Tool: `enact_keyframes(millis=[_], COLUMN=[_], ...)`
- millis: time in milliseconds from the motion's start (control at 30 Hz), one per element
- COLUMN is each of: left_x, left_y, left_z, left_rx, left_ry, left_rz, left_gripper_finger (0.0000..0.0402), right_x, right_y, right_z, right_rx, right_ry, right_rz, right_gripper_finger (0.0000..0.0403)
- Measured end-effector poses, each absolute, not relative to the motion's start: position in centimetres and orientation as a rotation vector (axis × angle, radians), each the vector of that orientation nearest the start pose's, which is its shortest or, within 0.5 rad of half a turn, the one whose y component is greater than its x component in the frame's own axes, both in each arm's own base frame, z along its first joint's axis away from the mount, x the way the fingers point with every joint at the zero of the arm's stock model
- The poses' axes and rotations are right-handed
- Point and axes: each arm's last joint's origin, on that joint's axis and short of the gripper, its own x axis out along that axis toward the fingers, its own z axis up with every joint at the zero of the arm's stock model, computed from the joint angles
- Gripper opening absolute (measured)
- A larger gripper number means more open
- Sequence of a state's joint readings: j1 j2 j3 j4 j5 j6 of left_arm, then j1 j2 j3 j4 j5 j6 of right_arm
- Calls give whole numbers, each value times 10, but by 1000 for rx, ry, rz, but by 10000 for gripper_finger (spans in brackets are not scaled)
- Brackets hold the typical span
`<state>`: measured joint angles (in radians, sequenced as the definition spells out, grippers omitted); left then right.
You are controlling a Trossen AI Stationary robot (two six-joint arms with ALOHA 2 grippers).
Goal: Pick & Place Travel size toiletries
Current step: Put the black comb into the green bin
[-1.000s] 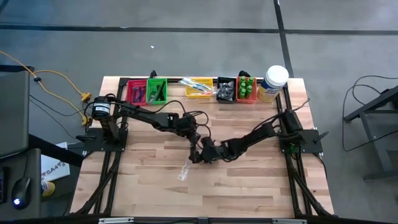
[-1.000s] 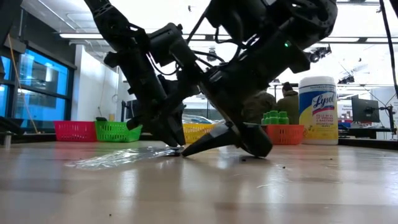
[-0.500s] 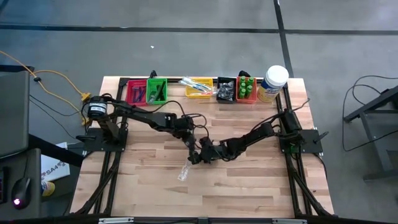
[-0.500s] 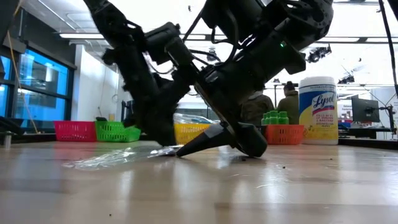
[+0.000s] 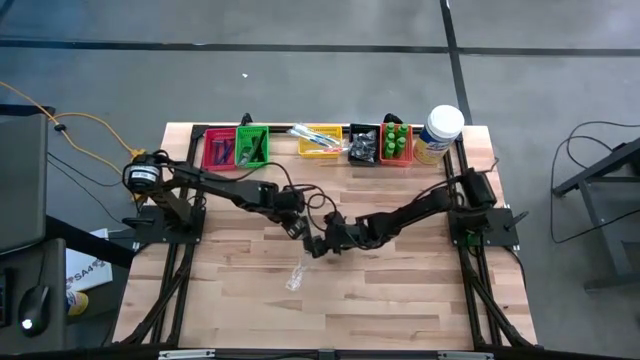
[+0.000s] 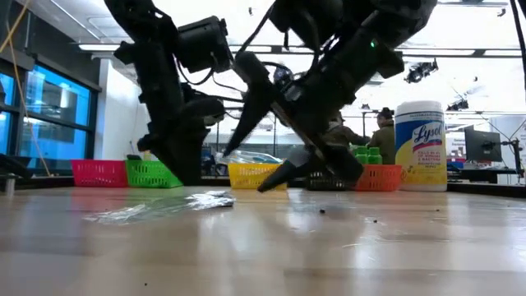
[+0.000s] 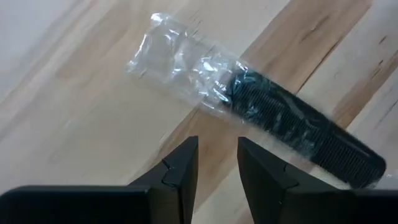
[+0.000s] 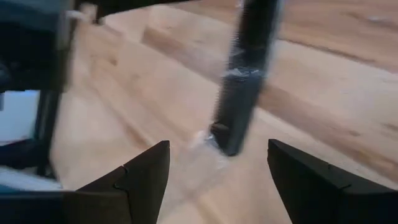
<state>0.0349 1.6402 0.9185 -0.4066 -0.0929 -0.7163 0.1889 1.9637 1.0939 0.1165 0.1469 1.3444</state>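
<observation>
Wood-plank tabletop (image 5: 400, 300) fills the near ground, with a bright room behind it. Nearest the front edge lies the black comb (image 7: 298, 127) in its clear wrapper (image 5: 296, 273), flat on the boards near the table's middle and held by neither arm. It looks light and stiff; the loose film is probably slippery and will crumple, so a pinch across the comb's hard spine seems safer than one on the empty wrapper tail.

Just behind it, the left gripper (image 5: 300, 228) hangs above the comb, fingers (image 7: 180, 171) set a narrow gap apart with nothing between them. Meeting it from the other side, the right gripper (image 5: 322, 243) has its fingers (image 8: 146, 171) spread wide, also empty, close over the comb.

Along the far edge stand the pink bin (image 5: 218, 150), green bin (image 5: 252, 145), yellow bin (image 5: 320, 140), a dark bin (image 5: 363, 145) and an orange bin (image 5: 397, 143) holding small green bottles (image 6: 362, 154). Beside them a large white jar (image 6: 420, 146) reads "Lysol".
</observation>
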Motion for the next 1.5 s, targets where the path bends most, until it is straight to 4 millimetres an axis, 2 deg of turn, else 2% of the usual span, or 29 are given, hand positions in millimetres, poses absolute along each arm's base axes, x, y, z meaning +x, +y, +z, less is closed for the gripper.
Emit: enact_keyframes(millis=[267, 333, 533, 767, 967, 1100, 1333, 1500], left_x=[314, 311, 322, 328, 334, 333, 343, 351], left_y=[13, 13, 5, 2, 1, 1, 1, 0], left_z=[155, 151, 145, 146, 155, 156, 173, 189], left_rx=[-570, -589, -661, -761, -786, -785, -805, -750], left_ry=[991, 1035, 1005, 1000, 996, 1028, 1009, 1024], left_rz=[498, 492, 399, 368, 326, 336, 382, 471], left_gripper_finger=[108, 108, 108, 108, 113, 142, 234, 252], right_x=[381, 380, 361, 345, 334, 328, 328, 323], right_y=[69, 69, 65, 59, 54, 52, 53, 52], right_z=[158, 163, 188, 221, 239, 242, 242, 245], right_rx=[1095, 1087, 1042, 1008, 967, 930, 890, 845], right_ry=[657, 655, 700, 631, 597, 617, 633, 657], right_rz=[-418, -404, -448, -480, -501, -504, -477, -472], right_gripper_finger=[258, 258, 258, 258, 258, 258, 258, 258])
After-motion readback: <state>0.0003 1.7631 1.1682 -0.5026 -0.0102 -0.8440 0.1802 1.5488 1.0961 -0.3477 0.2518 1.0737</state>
